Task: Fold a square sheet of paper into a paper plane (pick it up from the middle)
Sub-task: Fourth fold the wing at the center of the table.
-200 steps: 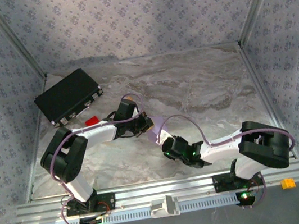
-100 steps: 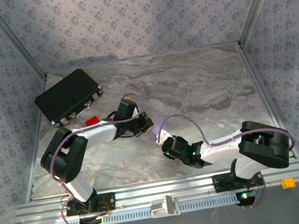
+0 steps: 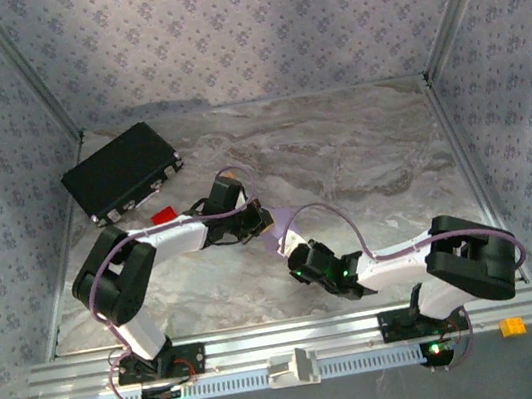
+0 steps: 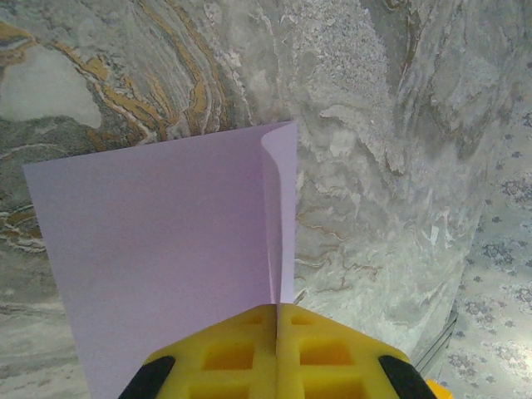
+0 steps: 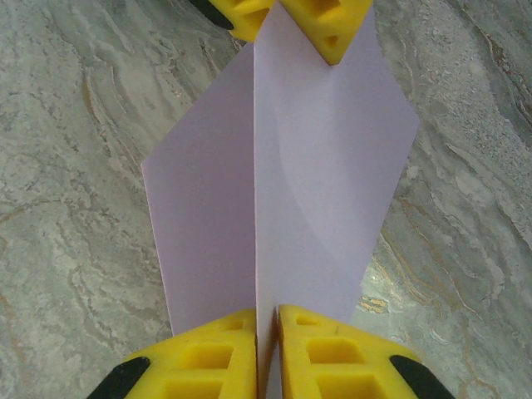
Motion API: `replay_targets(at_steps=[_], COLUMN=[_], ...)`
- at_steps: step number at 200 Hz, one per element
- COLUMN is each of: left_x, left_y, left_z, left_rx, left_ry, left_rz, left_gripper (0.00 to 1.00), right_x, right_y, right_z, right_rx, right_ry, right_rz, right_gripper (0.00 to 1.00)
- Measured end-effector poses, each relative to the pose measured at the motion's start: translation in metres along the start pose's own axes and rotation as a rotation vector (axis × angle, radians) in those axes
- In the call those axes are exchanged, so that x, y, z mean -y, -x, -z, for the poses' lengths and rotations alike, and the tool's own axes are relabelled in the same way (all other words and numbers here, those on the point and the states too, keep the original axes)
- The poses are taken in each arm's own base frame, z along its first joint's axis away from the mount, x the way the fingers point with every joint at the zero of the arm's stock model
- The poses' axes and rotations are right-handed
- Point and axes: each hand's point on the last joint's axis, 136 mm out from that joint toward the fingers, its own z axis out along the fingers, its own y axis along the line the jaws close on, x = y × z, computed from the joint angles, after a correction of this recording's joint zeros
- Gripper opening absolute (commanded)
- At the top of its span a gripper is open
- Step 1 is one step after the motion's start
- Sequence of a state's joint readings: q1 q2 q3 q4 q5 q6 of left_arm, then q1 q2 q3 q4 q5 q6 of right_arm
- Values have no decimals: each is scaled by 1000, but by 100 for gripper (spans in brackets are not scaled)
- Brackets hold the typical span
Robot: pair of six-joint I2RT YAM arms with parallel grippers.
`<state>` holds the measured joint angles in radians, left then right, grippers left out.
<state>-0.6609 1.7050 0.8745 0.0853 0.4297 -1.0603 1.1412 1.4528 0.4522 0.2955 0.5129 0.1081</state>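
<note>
The square sheet of paper (image 5: 324, 166), pale lilac, is bent along a centre ridge, with a flap falling to each side over the marble table. In the top view it is a small lilac strip (image 3: 277, 237) between the two wrists. My left gripper (image 4: 276, 309) is shut on one end of the ridge, its yellow fingers (image 5: 332, 25) showing at the top of the right wrist view. At the opposite end, my right gripper (image 5: 276, 312) has its yellow pads closing on the ridge. In the top view the left gripper (image 3: 267, 222) and right gripper (image 3: 294, 258) face each other mid-table.
A black case (image 3: 123, 169) lies at the back left, with a small red block (image 3: 163, 216) just in front of it. Patterned walls enclose the marble table (image 3: 370, 153) on three sides. A metal rail (image 3: 288, 338) runs along the near edge.
The right gripper's jaws have closed in on the paper's ridge. Both arms and the sheet have stayed almost still.
</note>
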Motion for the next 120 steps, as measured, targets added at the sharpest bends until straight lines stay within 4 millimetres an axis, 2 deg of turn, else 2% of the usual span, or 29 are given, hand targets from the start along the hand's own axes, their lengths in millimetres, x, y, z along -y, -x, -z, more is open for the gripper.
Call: replay_targets(at_steps=[49, 76, 105, 120], left_x=[0, 0, 0, 0], left_y=[0, 0, 0, 0], left_z=[0, 0, 0, 0], left_rx=[0, 0, 0, 3], left_ry=[0, 0, 0, 0], left_rz=[0, 0, -1, 4], left_gripper=[3, 5, 19, 31], right_x=[0, 0, 1, 2], right_y=[0, 0, -1, -2], right_z=[0, 0, -1, -3], right_rx=[0, -1, -5, -15], right_ry=[-1, -1, 1, 14], right_rz=[-7, -14, -39, -71], right_gripper=[10, 5, 2, 1])
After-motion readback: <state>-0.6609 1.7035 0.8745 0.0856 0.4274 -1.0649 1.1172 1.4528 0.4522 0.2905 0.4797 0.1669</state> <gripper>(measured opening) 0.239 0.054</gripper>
